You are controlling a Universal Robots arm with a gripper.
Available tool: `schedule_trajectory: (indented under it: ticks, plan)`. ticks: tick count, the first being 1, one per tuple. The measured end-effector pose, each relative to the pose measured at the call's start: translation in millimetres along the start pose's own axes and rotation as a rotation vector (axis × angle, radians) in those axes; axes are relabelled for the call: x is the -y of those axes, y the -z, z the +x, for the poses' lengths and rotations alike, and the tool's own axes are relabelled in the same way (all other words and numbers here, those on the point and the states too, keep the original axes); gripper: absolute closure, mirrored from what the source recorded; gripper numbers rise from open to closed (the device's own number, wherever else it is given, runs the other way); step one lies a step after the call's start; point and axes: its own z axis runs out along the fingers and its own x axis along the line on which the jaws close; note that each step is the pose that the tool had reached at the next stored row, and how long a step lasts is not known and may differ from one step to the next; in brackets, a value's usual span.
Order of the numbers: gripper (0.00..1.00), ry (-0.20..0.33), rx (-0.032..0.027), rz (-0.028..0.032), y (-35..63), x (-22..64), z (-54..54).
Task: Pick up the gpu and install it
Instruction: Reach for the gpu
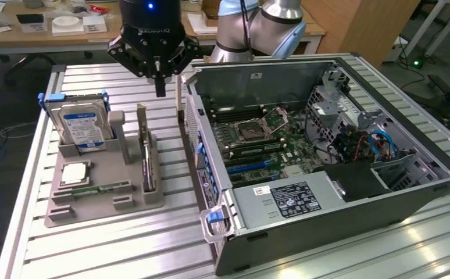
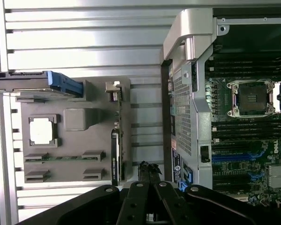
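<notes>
Black linkage arms of the gripper (image 2: pixel 149 169) are filling the foreground of the wrist view, and its fingertips are pressing together with nothing between them. In the exterior view the gripper (image 1: pixel 160 90) is hanging above the slatted table (image 1: pixel 132 244), just off the edge of the grey holder (image 1: pixel 120 174) that is facing the open computer case (image 1: pixel 326 232). It is touching neither.

The gpu (image 1: pixel 146 163) is standing on its long edge in a slot along that same edge of the grey holder (image 2: pixel 75 119), so it is showing as a thin, tall card. From the wrist view the gpu (image 2: pixel 116 154) is appearing edge-on. It is reading as a narrow dark strip, with a pale metal bracket rising at one end and a sliver of green board beside it.

On the opposite side of the holder a hard drive (image 1: pixel 81 128) with a blue label is leaning upright in its cradle. A square processor (image 1: pixel 74 172) is lying flat in a recess near the holder's edge away from the gpu. A narrow green memory stick (image 1: pixel 93 190) is lying just beside the processor.
</notes>
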Motion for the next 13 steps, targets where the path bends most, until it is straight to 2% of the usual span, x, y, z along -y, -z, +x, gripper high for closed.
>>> schedule_trajectory:
  ticks: [13]
  plan:
    - [0.9, 0.0, 0.0, 0.0, 0.3, 2.0, 13.4]
